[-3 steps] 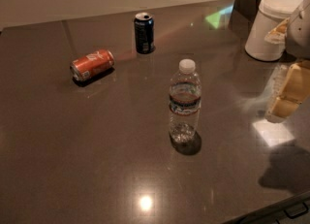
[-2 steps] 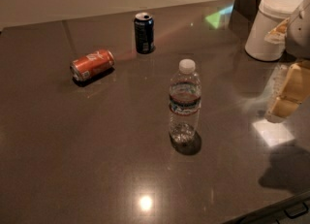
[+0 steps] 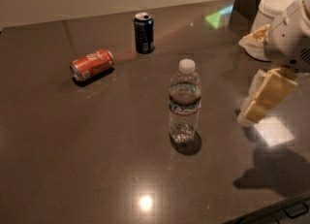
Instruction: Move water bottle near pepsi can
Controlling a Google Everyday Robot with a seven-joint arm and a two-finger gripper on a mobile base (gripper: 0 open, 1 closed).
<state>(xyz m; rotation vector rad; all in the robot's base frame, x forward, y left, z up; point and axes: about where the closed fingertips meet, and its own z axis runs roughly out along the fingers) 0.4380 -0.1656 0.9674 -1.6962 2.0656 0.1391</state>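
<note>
Only the gripper is really shifting compared with a second ago. The water bottle point(image 3: 184, 104) is sitting on the same spot, and the gripper point(image 3: 252, 111) is hanging a bit closer to it, off to the right.

So the bottle is standing upright around the middle of the dark table point(image 3: 72, 160), cap on, with nothing touching it. It's sitting well apart from the pepsi can point(image 3: 144, 33), which is standing upright farther back and a bit to the left. I'd say the actual move isn't started yet.

An orange can point(image 3: 92, 64) is lying on its side to the left of the pepsi can, near it but not touching. I'm guessing it's just playing decoy, and since it's lying down it's probably going to roll if anything bumps it.

The gripper is hovering right of the bottle, clearly apart from it, angling down toward the tabletop and throwing a shadow below. It's carrying nothing, and it's wide open. My read is that it's moving in from the side because a tall, light bottle like that is asking for a side grab around the body.

Behind the arm, a white container point(image 3: 271, 9) is sitting at the back right, next to a dark box point(image 3: 244, 0).
</note>
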